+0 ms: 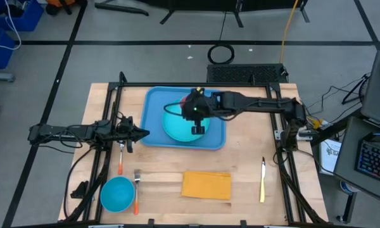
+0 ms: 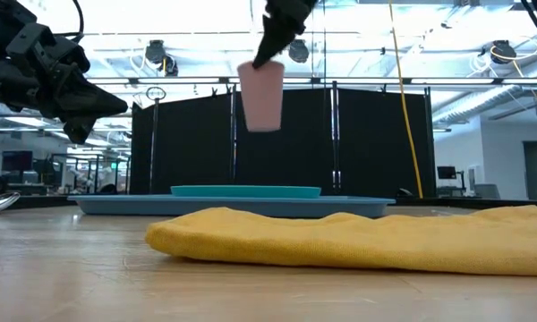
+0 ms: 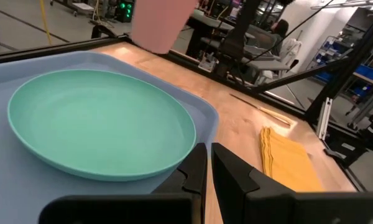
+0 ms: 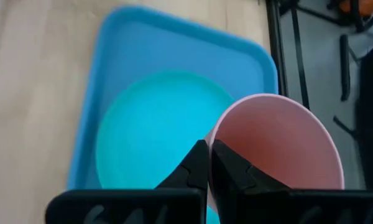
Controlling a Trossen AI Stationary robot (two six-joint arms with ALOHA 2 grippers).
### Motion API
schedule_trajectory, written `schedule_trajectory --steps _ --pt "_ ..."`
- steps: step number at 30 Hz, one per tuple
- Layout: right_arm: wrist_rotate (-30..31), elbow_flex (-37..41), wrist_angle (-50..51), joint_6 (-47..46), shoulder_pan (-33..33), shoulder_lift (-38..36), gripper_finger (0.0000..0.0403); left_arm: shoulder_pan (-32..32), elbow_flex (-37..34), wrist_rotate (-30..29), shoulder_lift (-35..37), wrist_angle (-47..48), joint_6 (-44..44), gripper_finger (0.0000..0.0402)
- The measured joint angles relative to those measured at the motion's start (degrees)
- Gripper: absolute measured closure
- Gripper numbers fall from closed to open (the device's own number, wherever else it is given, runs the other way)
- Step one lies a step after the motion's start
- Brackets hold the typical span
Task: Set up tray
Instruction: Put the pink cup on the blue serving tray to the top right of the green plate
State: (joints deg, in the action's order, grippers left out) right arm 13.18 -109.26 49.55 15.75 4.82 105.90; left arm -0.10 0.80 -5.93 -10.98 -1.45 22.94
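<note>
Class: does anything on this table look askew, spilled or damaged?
Nothing stands out. The plate lies flat in the tray, the napkin lies flat, and the right gripper holds the pink cup upright above.

Overhead, table-level and two wrist cameras, all sharing the tray (image 1: pixel 153 109).

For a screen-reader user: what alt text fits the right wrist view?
The right gripper, fingers shut on a pink cup's rim, holds it above a light-blue tray carrying a round teal plate, on a wooden table.
</note>
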Motion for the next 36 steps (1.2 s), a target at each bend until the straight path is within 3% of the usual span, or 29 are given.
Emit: schedule_trajectory --steps 18,33,36 --pt "-10.3 21.8 -15.6 -1.2 13.8 -12.7 0.0403 0.0 0.0 -1.0 0.0 -0.1 -2.2 0.0376" --pt "-10.8 30.5 -18.7 -2.0 19.3 -12.9 0.0403 0.0 -0.2 -6.6 0.0 -2.9 -3.8 0.0376" --pt "-13.6 31.1 -19.3 -1.9 20.4 -12.9 0.0403 0.0 -0.2 -6.8 0.0 -2.9 -3.8 0.0376"
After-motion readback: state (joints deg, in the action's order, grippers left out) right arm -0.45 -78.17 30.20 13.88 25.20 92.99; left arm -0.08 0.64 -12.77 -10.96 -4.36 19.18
